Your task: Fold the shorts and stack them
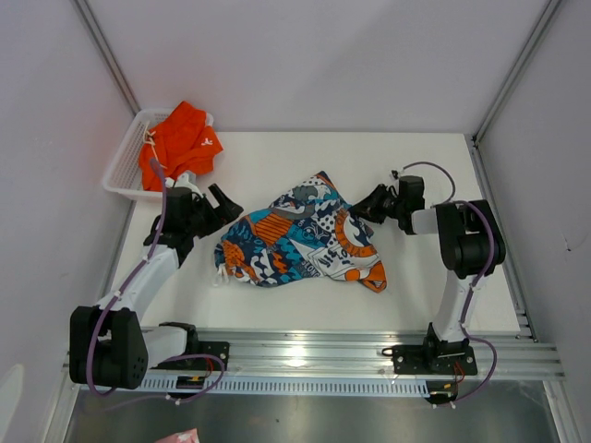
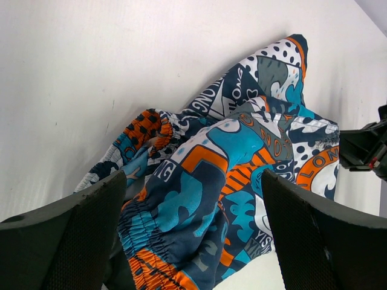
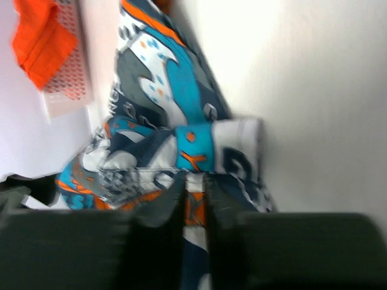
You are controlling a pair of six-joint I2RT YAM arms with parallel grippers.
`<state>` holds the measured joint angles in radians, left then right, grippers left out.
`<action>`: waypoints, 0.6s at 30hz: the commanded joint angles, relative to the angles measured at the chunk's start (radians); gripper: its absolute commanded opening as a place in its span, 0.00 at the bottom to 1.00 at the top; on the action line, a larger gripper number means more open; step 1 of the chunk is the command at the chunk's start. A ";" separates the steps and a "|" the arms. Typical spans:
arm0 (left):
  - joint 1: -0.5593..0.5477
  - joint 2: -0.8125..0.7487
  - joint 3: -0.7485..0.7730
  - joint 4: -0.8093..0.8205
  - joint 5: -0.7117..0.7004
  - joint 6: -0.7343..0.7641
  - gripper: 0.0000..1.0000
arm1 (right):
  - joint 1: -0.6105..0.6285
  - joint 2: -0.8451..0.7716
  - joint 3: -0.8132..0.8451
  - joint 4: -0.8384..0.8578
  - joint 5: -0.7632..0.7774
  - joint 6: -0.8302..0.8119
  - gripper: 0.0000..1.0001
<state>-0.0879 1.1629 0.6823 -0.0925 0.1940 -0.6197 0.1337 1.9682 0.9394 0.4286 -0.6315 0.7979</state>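
The printed shorts, in blue, teal, orange and white, lie crumpled in the middle of the table. My right gripper is at their right edge. In the right wrist view its jaws stand narrow, shut on a fold of the printed cloth. My left gripper hovers at the shorts' left edge, jaws wide open over the gathered waistband, holding nothing. The plain orange shorts sit heaped in the basket at the far left.
A white mesh basket stands at the table's far left corner, also seen in the right wrist view. Grey walls and metal rails close in the table. The right gripper's black body shows beyond the shorts in the left wrist view.
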 commanded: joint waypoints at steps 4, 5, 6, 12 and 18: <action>-0.004 -0.014 0.010 0.005 0.001 0.028 0.93 | -0.005 -0.046 0.050 0.139 -0.053 0.044 0.00; -0.004 -0.017 0.007 0.004 0.002 0.028 0.93 | -0.011 -0.063 0.050 0.136 -0.056 0.037 0.00; -0.003 -0.019 0.003 0.004 -0.001 0.028 0.93 | -0.014 -0.081 0.038 0.140 -0.057 0.031 0.00; -0.004 -0.022 -0.015 0.022 0.007 0.023 0.93 | -0.019 -0.262 -0.086 0.187 -0.056 -0.009 0.00; -0.015 -0.011 -0.017 0.033 0.016 0.020 0.93 | -0.006 -0.339 -0.102 -0.007 -0.025 -0.118 0.39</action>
<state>-0.0906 1.1629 0.6708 -0.0902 0.1944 -0.6189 0.1173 1.6459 0.8497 0.5072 -0.6624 0.7666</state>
